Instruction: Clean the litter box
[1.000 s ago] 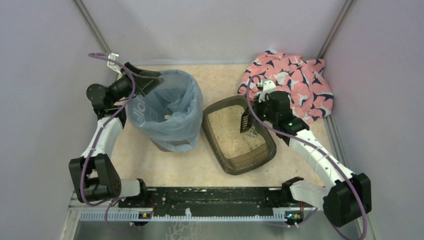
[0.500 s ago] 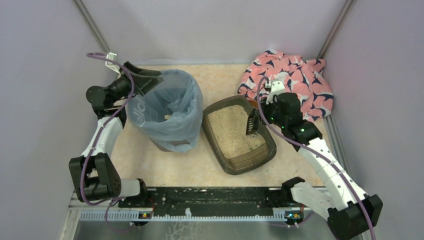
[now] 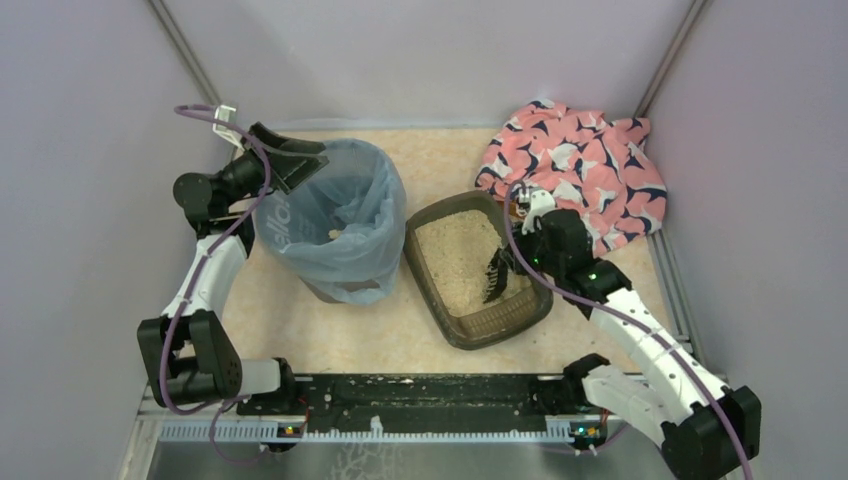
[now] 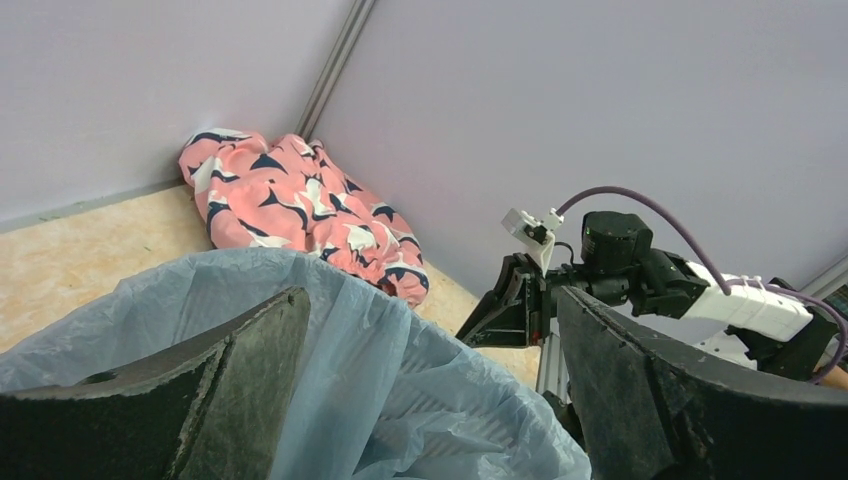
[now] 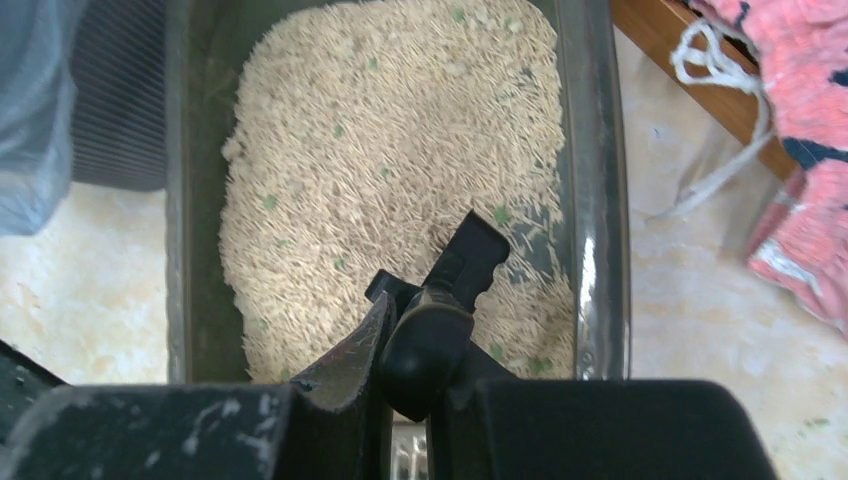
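Note:
The dark brown litter box [image 3: 428, 285] with beige litter lies mid-table, right of the bin; its right wall also shows in the right wrist view [image 5: 597, 190]. My right gripper [image 3: 516, 262] is shut on the handle of the small black slotted scoop [image 3: 497, 276], whose head dips into the litter near the box's right wall. In the right wrist view my right gripper [image 5: 428, 352] clamps the scoop [image 5: 462, 266] over the litter. My left gripper [image 3: 300, 160] is open at the far left rim of the bin, its jaws [image 4: 430, 390] standing wide either side of the blue bag's edge.
The round bin with the translucent blue bag [image 3: 335, 225] stands left of the litter box and holds some litter. A pink patterned cloth [image 3: 590, 175] lies at the back right, over a wooden edge [image 5: 690, 70]. Purple walls close in on three sides.
My right gripper has moved towards the near end of the litter box and lower, bringing the scoop down into the litter. The left arm has not moved.

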{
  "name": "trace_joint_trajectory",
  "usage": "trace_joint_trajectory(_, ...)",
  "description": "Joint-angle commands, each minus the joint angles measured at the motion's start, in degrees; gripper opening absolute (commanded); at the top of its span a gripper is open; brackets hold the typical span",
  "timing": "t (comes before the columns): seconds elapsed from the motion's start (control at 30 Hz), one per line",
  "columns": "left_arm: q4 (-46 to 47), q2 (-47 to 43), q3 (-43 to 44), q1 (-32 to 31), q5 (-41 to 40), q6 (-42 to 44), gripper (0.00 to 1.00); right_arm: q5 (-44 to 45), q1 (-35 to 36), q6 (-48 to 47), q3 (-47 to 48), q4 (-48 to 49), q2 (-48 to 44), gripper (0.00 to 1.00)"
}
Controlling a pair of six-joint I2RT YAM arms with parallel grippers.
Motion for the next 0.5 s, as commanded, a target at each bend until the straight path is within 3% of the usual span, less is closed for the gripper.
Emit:
trace_joint_trajectory(0.0,-0.57,-1.1,1.31,-0.42,-0.3,1.62,0.99,-6.64,0.74,5.21,-4.43,10.86,1.89,0.0)
trace_joint_trajectory(0.3,-2.51,-0.49,1.26,-0.42,-0.65,3.42,0.99,-18.35,-1.53,13.07,-8.03,26.94,7.08,0.0)
trace_joint_trajectory(0.47,-2.82,-0.24,1.26,-0.45,-0.65,3.73,0.99,-23.51,-6.33,18.01,-11.43,36.58,9.02,0.0)
